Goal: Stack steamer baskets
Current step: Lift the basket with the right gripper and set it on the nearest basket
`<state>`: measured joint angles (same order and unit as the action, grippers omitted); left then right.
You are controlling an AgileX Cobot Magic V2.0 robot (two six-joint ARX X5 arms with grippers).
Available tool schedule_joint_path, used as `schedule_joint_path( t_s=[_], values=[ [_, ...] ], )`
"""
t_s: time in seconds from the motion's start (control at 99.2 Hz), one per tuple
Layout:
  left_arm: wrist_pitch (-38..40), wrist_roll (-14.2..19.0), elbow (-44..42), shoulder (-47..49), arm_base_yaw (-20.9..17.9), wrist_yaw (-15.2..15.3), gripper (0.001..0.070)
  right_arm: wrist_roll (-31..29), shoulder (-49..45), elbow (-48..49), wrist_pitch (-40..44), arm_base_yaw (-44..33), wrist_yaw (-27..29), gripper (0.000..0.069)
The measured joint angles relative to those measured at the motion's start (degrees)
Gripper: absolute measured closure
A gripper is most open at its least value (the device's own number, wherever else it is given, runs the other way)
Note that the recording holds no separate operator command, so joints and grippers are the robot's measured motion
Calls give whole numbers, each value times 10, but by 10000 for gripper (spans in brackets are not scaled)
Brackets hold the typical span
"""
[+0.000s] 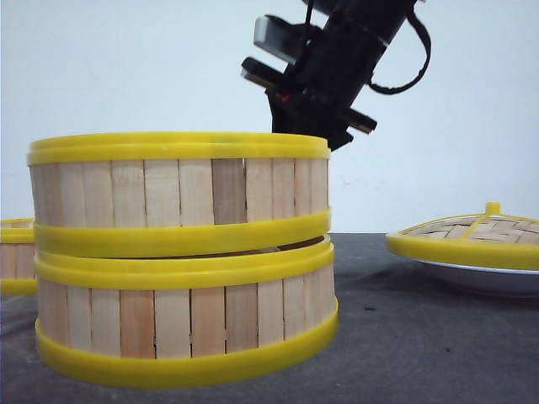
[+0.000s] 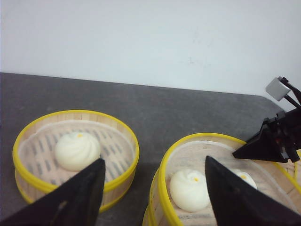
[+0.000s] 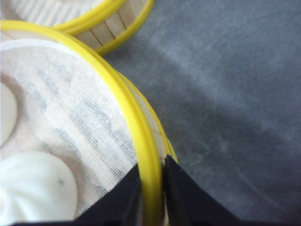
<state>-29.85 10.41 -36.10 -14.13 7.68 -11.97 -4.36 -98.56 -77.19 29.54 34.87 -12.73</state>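
Two steamer baskets are stacked close to the front camera. The upper basket (image 1: 177, 189) sits slightly tilted on the lower one (image 1: 185, 324), with a small gap on its right side. My right gripper (image 3: 151, 172) is shut on the upper basket's yellow rim (image 3: 127, 108), one finger inside and one outside. The right arm (image 1: 324, 76) rises behind the stack. A third basket (image 1: 15, 257) (image 2: 75, 112) stands apart on the left with one bun (image 2: 77, 149) in it. My left gripper (image 2: 155, 159) hovers open above the gap between it and the stack (image 2: 202, 137).
A flat woven lid (image 1: 472, 231) with a yellow rim lies on a white plate (image 1: 484, 278) at the right. Two buns (image 2: 189, 189) lie on cloth in the upper basket. The table top (image 1: 421, 337) is dark grey, with a white wall behind.
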Motion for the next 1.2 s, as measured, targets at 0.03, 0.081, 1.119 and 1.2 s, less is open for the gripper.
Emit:
schedule_joint_path(
  t_s=[0.03,0.081,1.119,1.2],
  values=[
    [0,-2,0,0,0,0,316,-1,-2,0,0,0,-1,637],
    [0,-3,0,0,0,0,316,-2,-4,0,2,0,-2,637],
    [-16,-18,0,0,0,14,316,1,26,0,15,-6,34,320],
    [-35,-18,0,-4,0,33,316,2,80,0,14,-8,35,319]
  ],
)
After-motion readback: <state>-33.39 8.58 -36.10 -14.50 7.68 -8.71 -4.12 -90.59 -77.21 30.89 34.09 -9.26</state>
